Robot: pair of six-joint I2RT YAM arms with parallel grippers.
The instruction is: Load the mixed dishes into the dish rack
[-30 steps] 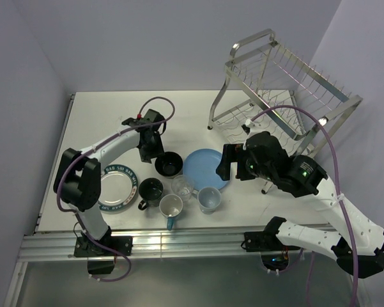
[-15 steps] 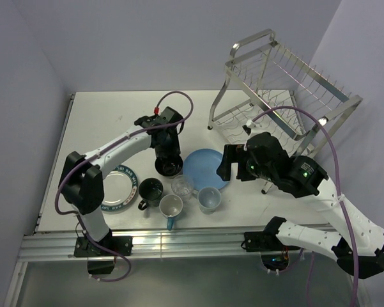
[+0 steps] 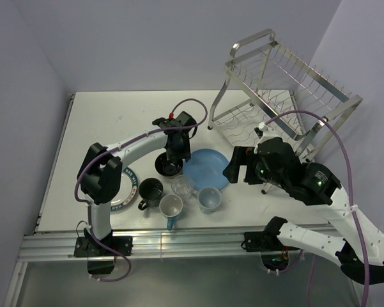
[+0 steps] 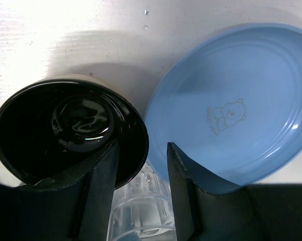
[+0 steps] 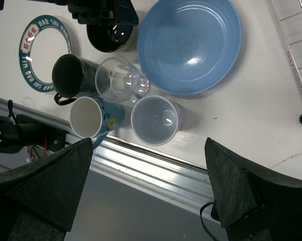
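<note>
The black bowl [image 3: 167, 167] sits left of the large light-blue plate [image 3: 206, 169]. My left gripper [image 3: 178, 152] is open and straddles the bowl's right rim [image 4: 140, 135]: one finger [image 4: 103, 191] is inside the bowl, the other [image 4: 183, 196] is over the plate's edge [image 4: 226, 105]. The clear glass [image 4: 140, 216] shows below, between the fingers. My right gripper [image 3: 235, 165] hangs open and empty above the plate's right side; in the right wrist view [image 5: 148, 141] it is wide open. The dish rack [image 3: 281, 96] stands at the back right.
In front stand the dark mug [image 3: 150, 190], clear glass [image 3: 183, 187], light-blue cup [image 3: 209, 199] and white-and-blue mug [image 3: 170, 208]. The teal-rimmed white plate [image 3: 122, 194] lies left, partly under my left arm. The table's front rail [image 5: 156, 168] is close in front of the cups.
My left gripper has moved right, from the left side of the bowl to its right rim beside the plate. My right arm has shifted slightly to the right.
</note>
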